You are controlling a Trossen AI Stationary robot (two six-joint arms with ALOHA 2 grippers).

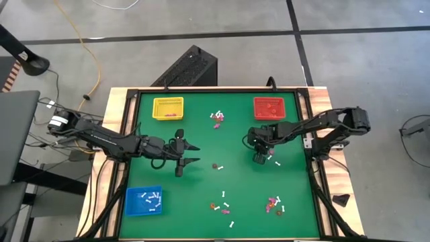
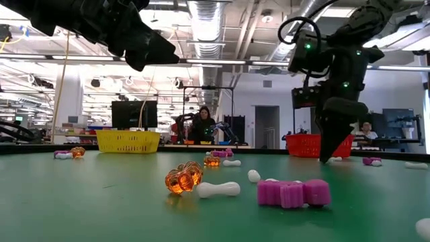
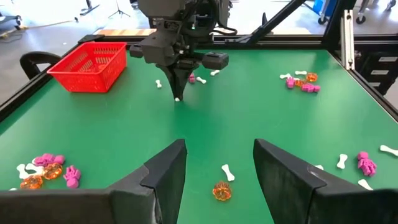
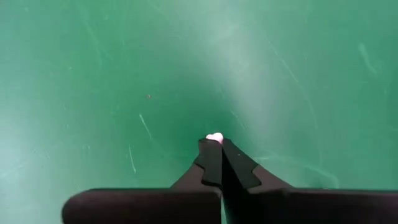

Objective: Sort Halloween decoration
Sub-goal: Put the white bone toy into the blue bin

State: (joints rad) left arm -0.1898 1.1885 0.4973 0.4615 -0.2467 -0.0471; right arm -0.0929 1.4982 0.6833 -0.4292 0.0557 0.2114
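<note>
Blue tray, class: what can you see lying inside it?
Inside the blue tray lie several white stick-like trinkets. Only the high view shows them, too small to count; nothing covers them.

two trays (image 1: 168,107) at rear, one (image 1: 143,202) front-left

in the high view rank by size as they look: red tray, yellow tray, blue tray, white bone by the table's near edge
1. blue tray, slightly largest
2. red tray and yellow tray, too alike to rank
3. white bone, far smaller
</note>
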